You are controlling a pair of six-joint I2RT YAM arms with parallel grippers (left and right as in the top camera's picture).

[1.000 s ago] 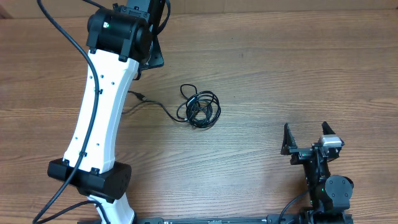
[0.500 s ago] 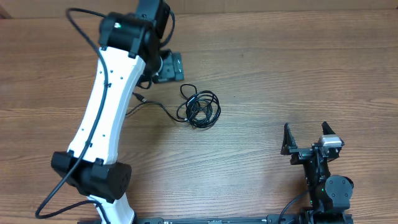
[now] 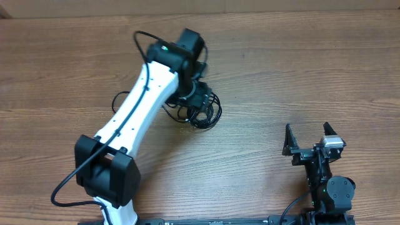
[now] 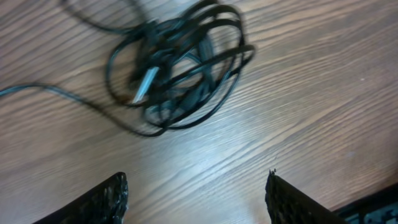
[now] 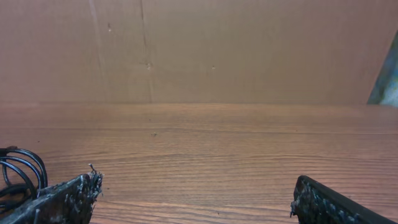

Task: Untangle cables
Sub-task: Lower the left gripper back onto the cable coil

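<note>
Wooden table [image 3: 281, 69] lies bare around the cables [image 3: 214, 115], a looped bundle left of centre, well apart from every edge. Since a second ago the left arm has swung in from the far edge. The left gripper [image 4: 196, 186] now hangs over the bundle, jaws apart with only wood between them. The right gripper [image 3: 307, 134] sits unmoved near the front right, jaws wide and empty, with open tabletop between it and the bundle.
</note>
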